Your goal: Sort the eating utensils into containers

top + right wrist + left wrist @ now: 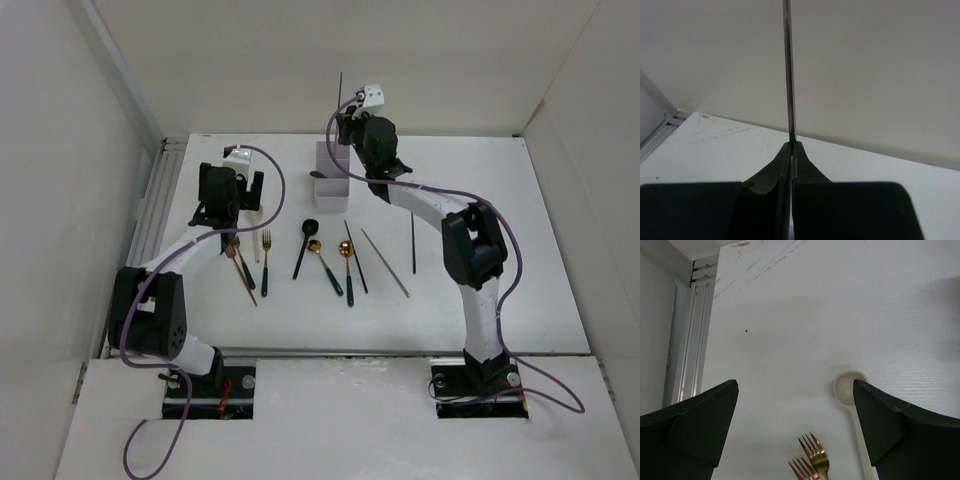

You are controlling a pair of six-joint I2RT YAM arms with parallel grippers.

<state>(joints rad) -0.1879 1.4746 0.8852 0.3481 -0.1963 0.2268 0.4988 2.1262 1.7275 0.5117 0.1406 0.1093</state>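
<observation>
- Right fingers (790,150) clamp a chopstick (786,65) upright above the box (333,203); such a thin pinch may let it swivel or slip, missing the compartment
- Left fingers (232,212) spread, empty, above the worktop (480,290) fork (816,455)

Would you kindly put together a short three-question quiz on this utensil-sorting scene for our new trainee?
1. True or false: the right gripper is shut on a thin dark chopstick.
2. In the left wrist view, what lies on the table below the open left gripper?
A) a red cup
B) two gold-toned forks and a pale spoon
C) a steel knife
3. Short answer: which arm's gripper is nearer the white rectangular plastic box?

Key: 1 true; 2 B; 3 the right arm's.
</observation>
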